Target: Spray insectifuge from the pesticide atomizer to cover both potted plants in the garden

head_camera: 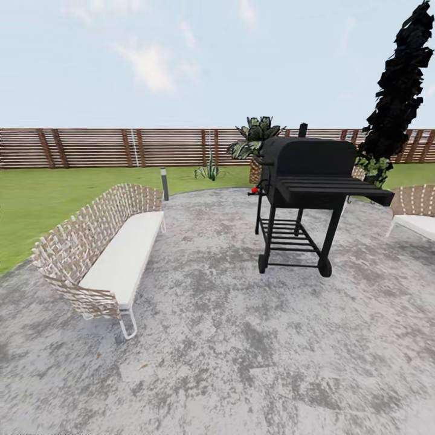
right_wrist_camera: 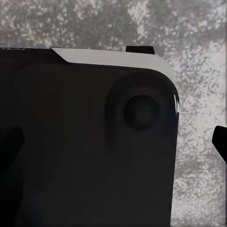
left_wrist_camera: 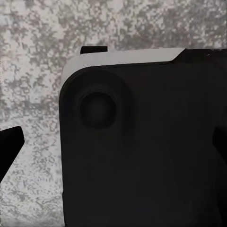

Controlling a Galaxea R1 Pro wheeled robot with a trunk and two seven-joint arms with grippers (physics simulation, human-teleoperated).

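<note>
I am in the garden, on the round grey paved patio (head_camera: pixel 229 338), with green lawn (head_camera: pixel 36 205) and a brown slatted fence (head_camera: pixel 103 147) beyond. The pesticide atomizer is out of view. A small spiky green plant (head_camera: pixel 208 171) stands at the patio's far edge; it is too far off to tell whether it is one of the potted plants. In each wrist view the gripper hangs over my own dark base and the paving. The left gripper (left_wrist_camera: pixel 113 144) and the right gripper (right_wrist_camera: pixel 113 144) are open, their fingertips (left_wrist_camera: pixel 10 141) (right_wrist_camera: pixel 220 142) wide apart with nothing between them.
A woven bench with a white cushion (head_camera: pixel 112 254) stands at the left. A black wheeled grill (head_camera: pixel 305 193) stands ahead, a palm (head_camera: pixel 258 142) behind it. A dark tree (head_camera: pixel 396 96) and a second woven seat (head_camera: pixel 417 211) are at the right. A short post (head_camera: pixel 164 184) stands by the lawn.
</note>
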